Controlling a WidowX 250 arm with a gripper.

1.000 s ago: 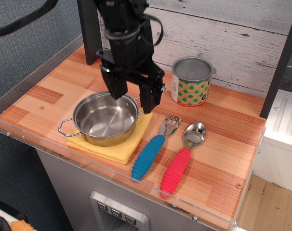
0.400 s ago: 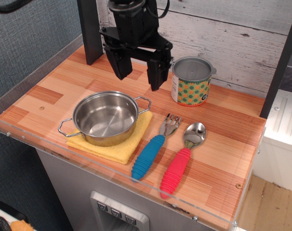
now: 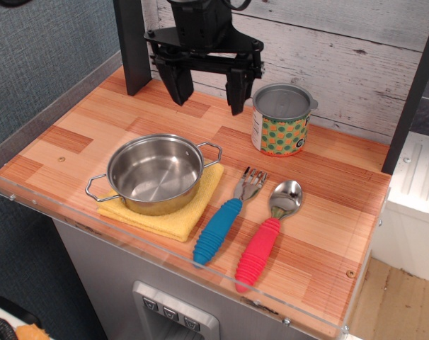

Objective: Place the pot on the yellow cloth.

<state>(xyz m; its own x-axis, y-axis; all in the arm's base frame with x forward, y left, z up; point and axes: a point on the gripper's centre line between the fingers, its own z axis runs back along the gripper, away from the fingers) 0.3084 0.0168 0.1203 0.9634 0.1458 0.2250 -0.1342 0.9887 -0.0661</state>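
The shiny steel pot (image 3: 155, 174) with two wire loop handles sits upright on the folded yellow cloth (image 3: 177, 212) at the front left of the wooden counter. The cloth shows along the pot's front and right side. My black gripper (image 3: 207, 99) hangs open and empty above the counter, behind the pot and well clear of it, to the left of the can.
A metal can (image 3: 281, 119) with a green-and-orange dotted label stands at the back right. A blue-handled fork (image 3: 227, 217) and a red-handled spoon (image 3: 268, 234) lie right of the cloth. A clear plastic rim (image 3: 165, 249) edges the counter's front. A dark post (image 3: 130, 44) stands at the back left.
My gripper has risen and moved back away from the pot, with its fingers spread wider. The pot and cloth have stayed in place.
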